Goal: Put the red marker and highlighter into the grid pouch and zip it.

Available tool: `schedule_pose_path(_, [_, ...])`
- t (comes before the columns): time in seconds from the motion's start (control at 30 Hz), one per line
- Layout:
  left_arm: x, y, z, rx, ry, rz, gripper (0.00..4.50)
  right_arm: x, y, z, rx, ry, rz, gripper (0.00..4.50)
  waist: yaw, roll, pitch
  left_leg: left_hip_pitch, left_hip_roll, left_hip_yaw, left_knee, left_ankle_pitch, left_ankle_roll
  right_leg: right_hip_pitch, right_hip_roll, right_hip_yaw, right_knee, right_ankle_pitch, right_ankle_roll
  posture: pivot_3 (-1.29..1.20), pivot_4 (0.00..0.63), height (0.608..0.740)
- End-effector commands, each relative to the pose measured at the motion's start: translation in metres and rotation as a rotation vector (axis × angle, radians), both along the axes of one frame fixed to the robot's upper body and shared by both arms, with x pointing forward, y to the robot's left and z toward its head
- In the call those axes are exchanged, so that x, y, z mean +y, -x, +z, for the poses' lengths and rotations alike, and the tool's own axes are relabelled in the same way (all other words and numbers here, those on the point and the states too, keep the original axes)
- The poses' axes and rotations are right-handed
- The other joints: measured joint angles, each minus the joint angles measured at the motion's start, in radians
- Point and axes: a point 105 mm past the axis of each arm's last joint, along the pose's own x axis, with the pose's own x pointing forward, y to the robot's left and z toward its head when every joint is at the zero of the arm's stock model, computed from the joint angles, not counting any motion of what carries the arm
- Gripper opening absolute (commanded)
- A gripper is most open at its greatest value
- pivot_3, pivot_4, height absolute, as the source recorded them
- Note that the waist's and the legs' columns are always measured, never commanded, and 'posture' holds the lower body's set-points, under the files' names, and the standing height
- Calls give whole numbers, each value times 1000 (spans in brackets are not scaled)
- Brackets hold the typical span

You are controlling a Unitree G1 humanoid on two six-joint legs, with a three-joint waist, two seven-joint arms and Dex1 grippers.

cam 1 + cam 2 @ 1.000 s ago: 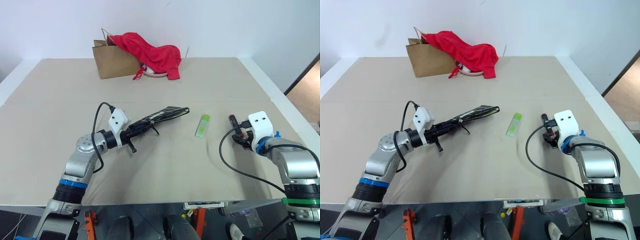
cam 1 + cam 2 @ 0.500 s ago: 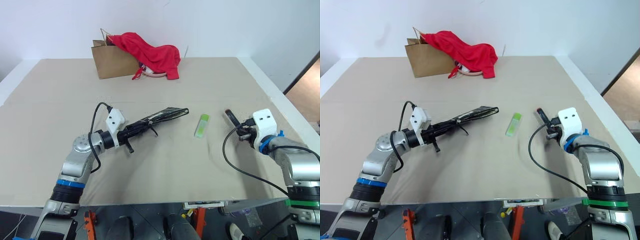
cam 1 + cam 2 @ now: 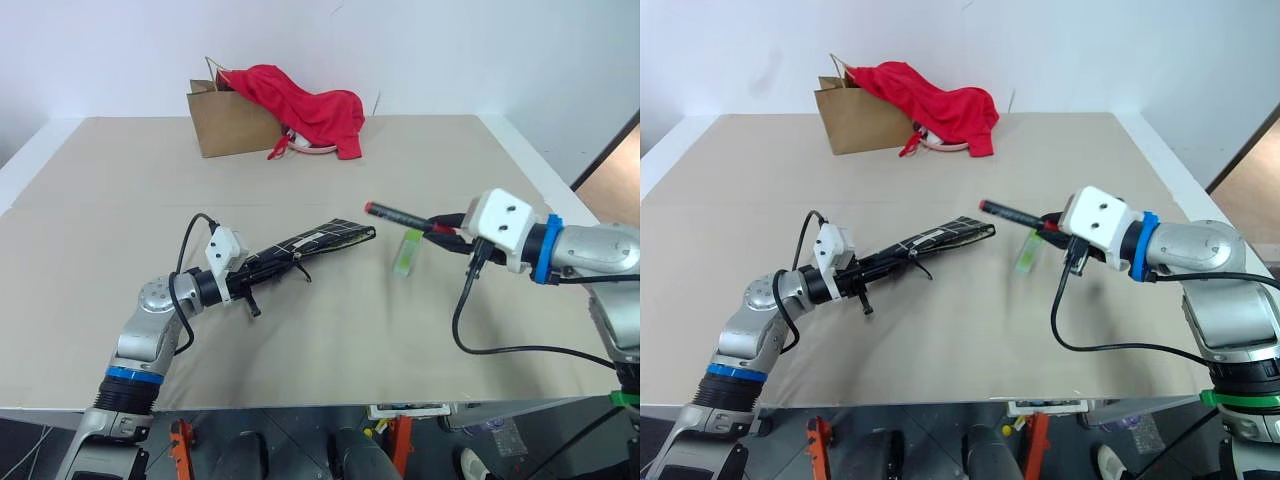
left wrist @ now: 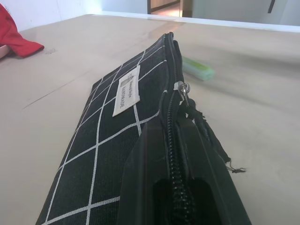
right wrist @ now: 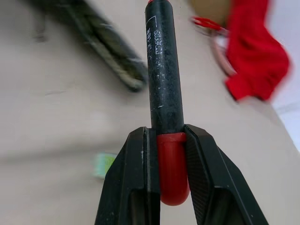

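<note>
My right gripper [image 3: 432,224] is clenched on the red marker [image 3: 398,214], held above the table [image 3: 330,320]. The marker's long axis points toward 9 o'clock. My left gripper [image 4: 174,154] is clamped on the pouch's zipper edge, with its far end near the marker tip. The highlighter [image 3: 405,252] lies on the table at 6 o'clock under the marker, nearer my right arm.

Highlighter [image 3: 405,253] blurred, partly behind marker [image 3: 398,214], grid pouch [image 4: 108,140] cut off by frame edge

Bare table [image 3: 330,330] everywhere; paper bag [image 3: 225,125] and red cloth [image 3: 305,105] far back.
</note>
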Motion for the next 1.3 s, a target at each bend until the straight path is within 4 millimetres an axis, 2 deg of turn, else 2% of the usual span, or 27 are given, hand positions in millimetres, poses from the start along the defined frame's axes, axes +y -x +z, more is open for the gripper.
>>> schedule_pose_path(0.03, [1, 0, 16, -55, 29, -2, 0, 3, 0, 7, -51, 91, 31, 492, 0, 0, 0, 0, 0, 0, 0, 0, 0, 0, 0, 0, 0, 0, 0, 0, 150, 740])
schedule_pose_path(0.5, [-7, 3, 24, -68, 34, -37, 0, -3, -18, -11, -40, 205, 3, 492, 1, 0, 0, 0, 0, 0, 0, 0, 0, 0, 0, 0, 0, 0, -1, 0, 150, 740])
schedule_pose_path(0.67, [-9, 4, 24, -69, 28, -49, 0, 1, -24, -14, -43, 245, 18, 492, 0, 0, 0, 0, 0, 0, 0, 0, 0, 0, 0, 0, 0, 0, -1, 0, 150, 740])
schedule_pose_path(0.8, [-11, 6, 23, -71, 21, -58, 0, 15, -29, -17, -52, 288, 64, 492, 0, 0, 0, 0, 0, 1, 0, 0, 0, -1, 0, 1, 0, 2, -4, 0, 150, 740])
schedule_pose_path(0.97, [-12, 5, 23, -74, 18, -64, 0, 61, -36, -18, -84, 297, 176, 492, -3, 0, 0, 1, 1, 1, 0, 0, 0, -1, 1, 0, 1, 3, -5, 0, 150, 740])
schedule_pose_path(1.1, [-12, 4, 24, -79, 18, -64, 0, 92, -33, -23, -85, 284, 264, 492, 1, 0, 0, 0, 2, -1, 0, 0, -1, -1, 2, -1, 1, 4, -9, 0, 150, 740])
schedule_pose_path(1.2, [-12, 5, 25, -82, 19, -61, 0, 104, -33, -24, -89, 274, 292, 492, 1, 0, 0, 0, 1, -1, 0, 0, -1, -1, 1, -1, 1, 4, -9, 0, 150, 740])
schedule_pose_path(1.3, [-11, 5, 26, -84, 20, -58, 0, 108, -35, -26, -88, 267, 300, 492, 2, 0, 0, -1, 0, -1, 0, 0, -1, -1, 0, -1, 1, 4, -9, 0, 150, 740])
